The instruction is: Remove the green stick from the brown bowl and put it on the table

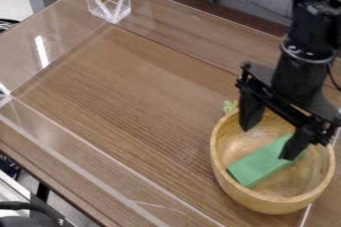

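green stick point(258, 167): flat inside the brown bowl point(237, 190), lying diagonally | gripper point(269, 137): jaws apart, over the bowl, fingers pointing down | bowl: on the table point(123, 97), near its right side | red ball: mostly hidden behind the gripper, green stem point(229, 107) showing

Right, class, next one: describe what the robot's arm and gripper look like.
The arm is black and chunky, with pale round spots like fastenings along its housing. The gripper is black too, with a broad body and dark, blocky fingers. Finer markings are too blurred to read.
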You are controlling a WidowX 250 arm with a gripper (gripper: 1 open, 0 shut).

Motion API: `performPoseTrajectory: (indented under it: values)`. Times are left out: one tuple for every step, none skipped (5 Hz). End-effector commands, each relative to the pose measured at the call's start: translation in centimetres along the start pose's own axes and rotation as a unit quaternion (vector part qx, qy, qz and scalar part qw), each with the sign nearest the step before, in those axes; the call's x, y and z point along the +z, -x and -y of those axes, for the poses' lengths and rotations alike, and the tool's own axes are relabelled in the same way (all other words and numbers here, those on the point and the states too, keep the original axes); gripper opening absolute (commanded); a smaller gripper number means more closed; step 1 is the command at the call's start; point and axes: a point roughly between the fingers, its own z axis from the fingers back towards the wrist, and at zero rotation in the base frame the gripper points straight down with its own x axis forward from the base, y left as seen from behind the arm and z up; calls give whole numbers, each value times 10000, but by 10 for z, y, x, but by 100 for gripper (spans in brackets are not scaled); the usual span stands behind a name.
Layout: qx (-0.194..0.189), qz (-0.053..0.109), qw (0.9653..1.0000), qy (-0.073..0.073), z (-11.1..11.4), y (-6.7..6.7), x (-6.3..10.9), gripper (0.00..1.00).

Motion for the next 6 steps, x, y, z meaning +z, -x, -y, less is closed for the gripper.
performPoseTrajectory:
  values:
    - [219, 406, 9989, 82, 3, 0, 20, 100]
    - [459, 417, 9980, 99, 5, 6, 19, 100]
    - [435, 465, 9979, 120, 16, -1, 12, 100]
    - [488, 441, 9978, 77, 21, -10, 3, 100]
    - [346, 563, 9978, 56, 16, -19, 0, 100]
    - [208, 636, 9977, 50, 12, -25, -4, 100]
